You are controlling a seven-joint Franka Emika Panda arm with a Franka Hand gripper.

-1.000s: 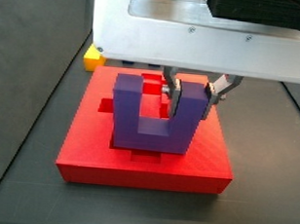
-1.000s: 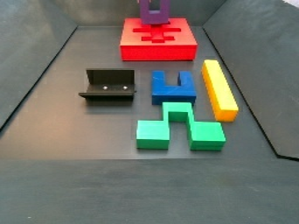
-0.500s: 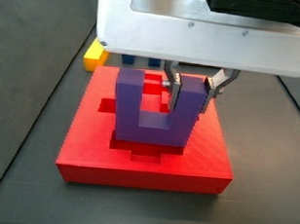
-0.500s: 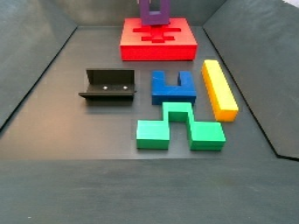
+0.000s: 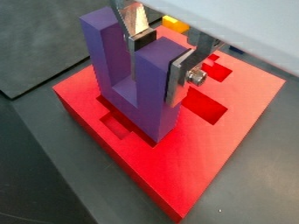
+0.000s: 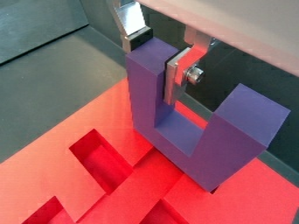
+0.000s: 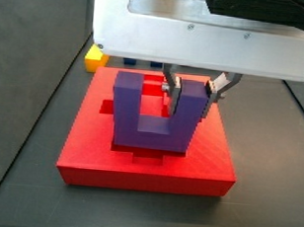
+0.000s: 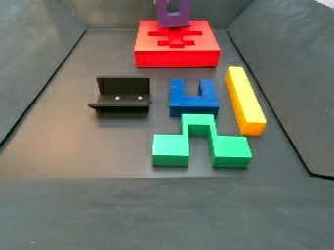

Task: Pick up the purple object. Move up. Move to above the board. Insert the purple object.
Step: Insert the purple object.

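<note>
Matte purple object [image 7: 152, 115], upright U, base down on the board [image 7: 86, 150], gripper [image 5: 158, 48] clamped on one arm, its seating in the recess hidden.

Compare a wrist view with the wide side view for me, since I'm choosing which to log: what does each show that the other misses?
Only a wrist view shows the tool with its fingers clamped on one arm of the purple object.

Only the wide side view shows the fixture and green block.

Both show the purple object upright on the board.
</note>
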